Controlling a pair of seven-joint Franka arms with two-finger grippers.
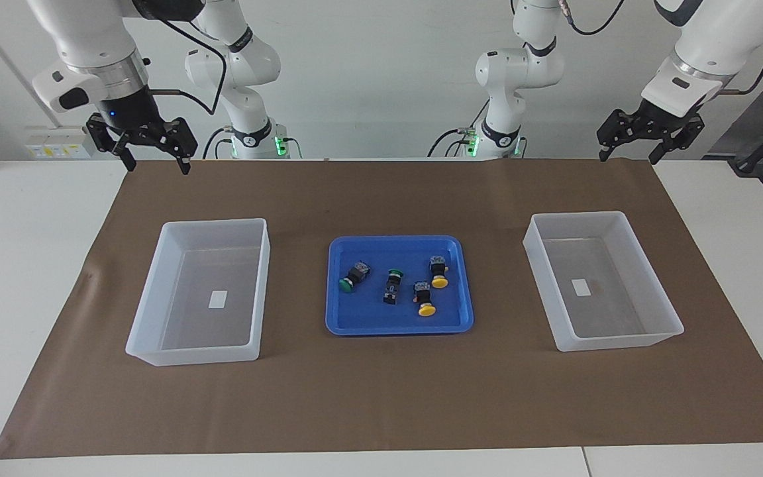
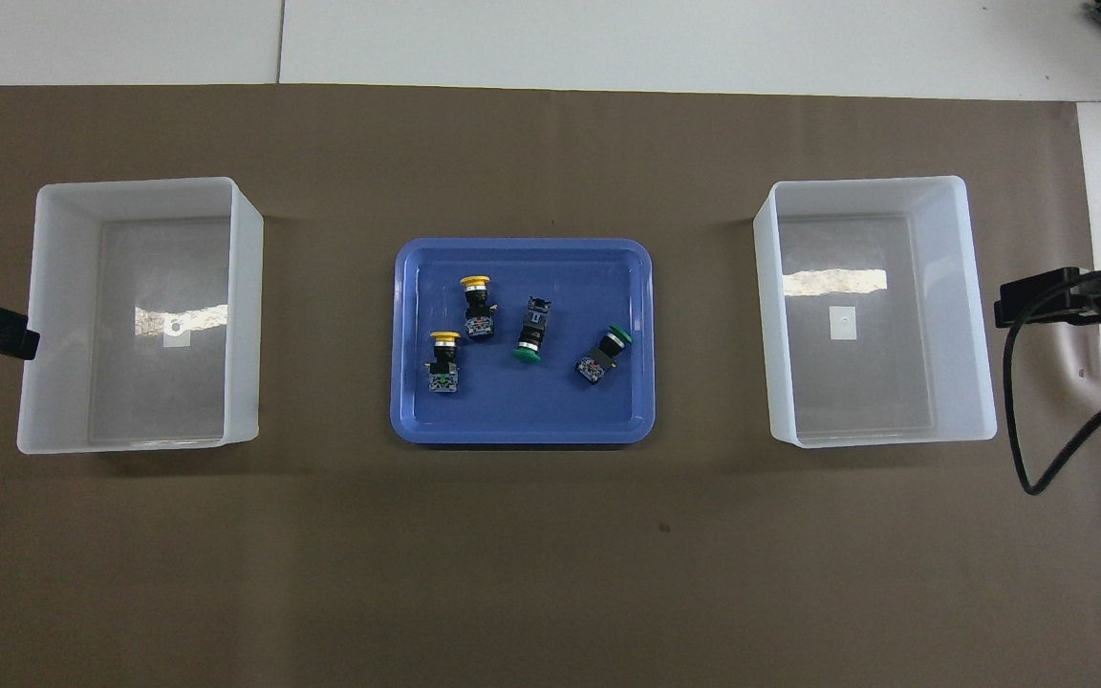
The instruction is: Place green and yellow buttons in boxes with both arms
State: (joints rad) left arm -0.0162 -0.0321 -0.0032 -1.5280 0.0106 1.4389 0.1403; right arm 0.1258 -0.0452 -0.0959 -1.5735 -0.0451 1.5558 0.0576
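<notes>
**All four buttons in the tray; both bins bare, both arms raised**

Blue tray (image 1: 338, 291) sat mid-mat on the brown mat (image 1: 381, 397), between the two bins; all four buttons lay in it on their sides, none touching. The two yellow buttons (image 1: 439, 272) (image 1: 424, 300) lay toward the left arm's end of the tray, one nearer the robots than the other; one green button (image 1: 392, 286) lay at the tray's middle; the other green button (image 1: 354, 277) lay toward the right arm's end.

Bin at the right arm's end (image 1: 156, 291) and bin at the left arm's end (image 1: 656, 291) each held only a small white label; both well apart from the tray.

Right gripper (image 1: 154, 164) hung by the middle of the mat's edge at the right arm's end, fingers spread, holding nothing; left gripper (image 1: 628, 158) hung by the middle of the mat's edge at the left arm's end, fingers likewise apart and bare. A bin stood between each gripper and the tray.
</notes>
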